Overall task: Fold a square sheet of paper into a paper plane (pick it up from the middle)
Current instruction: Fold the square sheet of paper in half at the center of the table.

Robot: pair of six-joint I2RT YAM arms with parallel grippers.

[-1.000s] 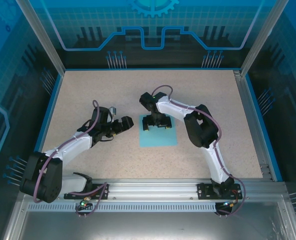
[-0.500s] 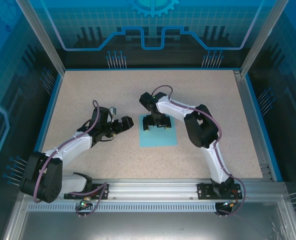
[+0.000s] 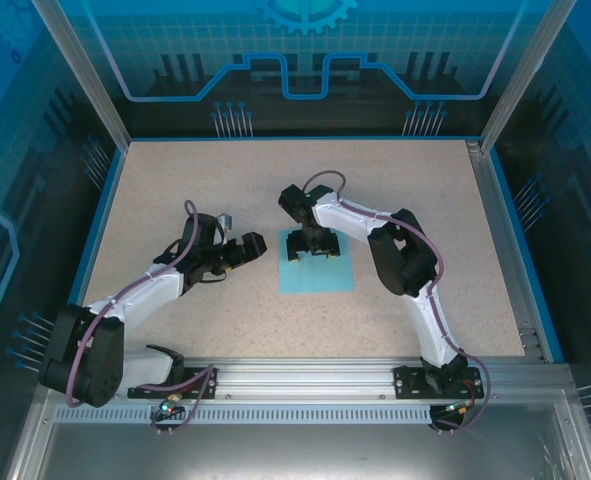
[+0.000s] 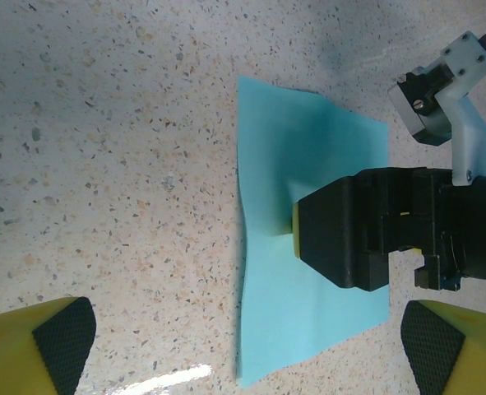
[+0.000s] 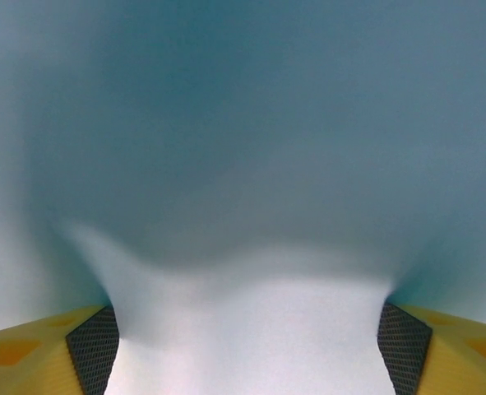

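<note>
- Barely anything has shifted in a second: over the worktop [image 3: 175,180] the right arm [image 3: 405,255] stays bent steeply down, and the left arm [image 3: 145,285] stays low, reaching inward, apparently waiting.
- Mid-worktop, the square sheet of paper [image 3: 320,278] buckles upward, probably to raise a graspable ridge.
- Right pincer [image 3: 310,254]: spread, pads on the sheet near its middle, hump between, nothing pinched yet.
- Left pincer [image 3: 247,250]: spread wide, empty, beside the sheet's left edge.

Bright, even overhead light casts only soft, short shadows in the top view, the left wrist view is sharp with a pale glare streak on the table [image 4: 103,123] near its lower edge, and the right wrist view shows the sheet of paper [image 5: 243,164] badly blurred.
</note>
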